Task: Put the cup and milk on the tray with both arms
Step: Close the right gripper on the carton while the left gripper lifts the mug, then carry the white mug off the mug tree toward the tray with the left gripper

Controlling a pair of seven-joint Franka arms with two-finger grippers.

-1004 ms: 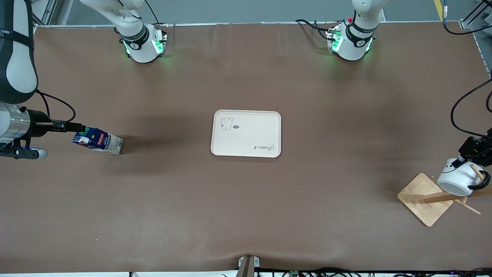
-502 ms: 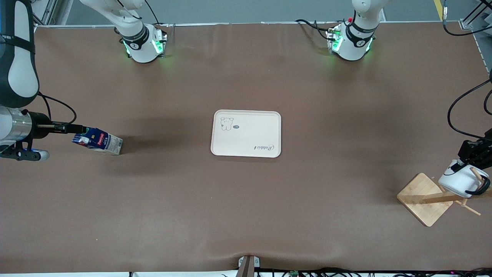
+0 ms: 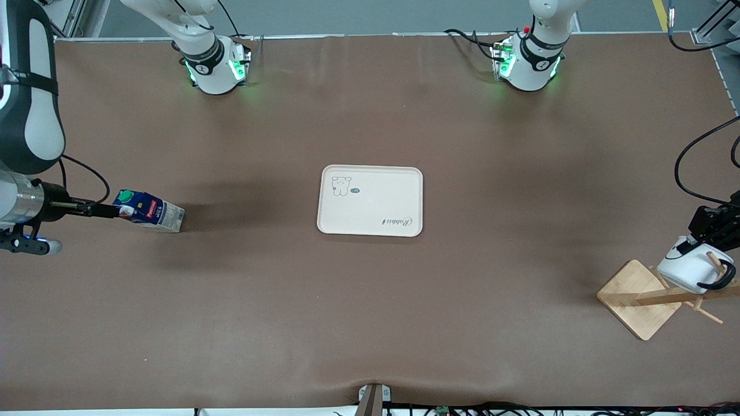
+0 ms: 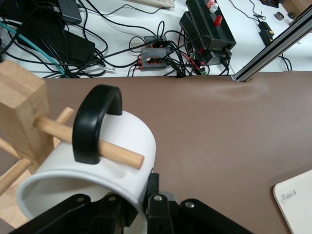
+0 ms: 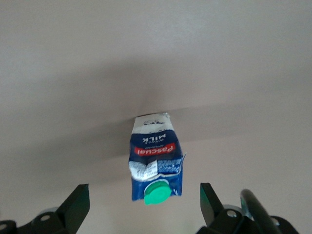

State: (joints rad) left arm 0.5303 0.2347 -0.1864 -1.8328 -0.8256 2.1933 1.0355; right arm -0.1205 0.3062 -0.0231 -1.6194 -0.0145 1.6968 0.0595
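The milk (image 3: 151, 211) stands upright near the right arm's end of the table, green cap on top. In the right wrist view the milk (image 5: 157, 153) stands just ahead of my right gripper (image 5: 142, 189), which is open with a finger on each side of the cap end. The cup (image 3: 688, 270) hangs by its black handle on a peg of the wooden rack. My left gripper (image 3: 710, 226) is shut on the cup's wall (image 4: 105, 161), one finger inside and one outside (image 4: 155, 197); the peg (image 4: 105, 150) passes through the handle. The tray (image 3: 376, 199) lies flat at mid-table.
The square wooden rack base (image 3: 636, 297) stands near the left arm's end of the table, with its post and pegs (image 3: 673, 296) under the cup. Both green-lit arm bases stand along the table's edge farthest from the front camera. Cables lie off the table's end (image 4: 97, 44).
The right arm has shifted toward the front camera and back a little, uncovering the milk's green cap. The left gripper has turned and shifted the cup slightly on the peg.
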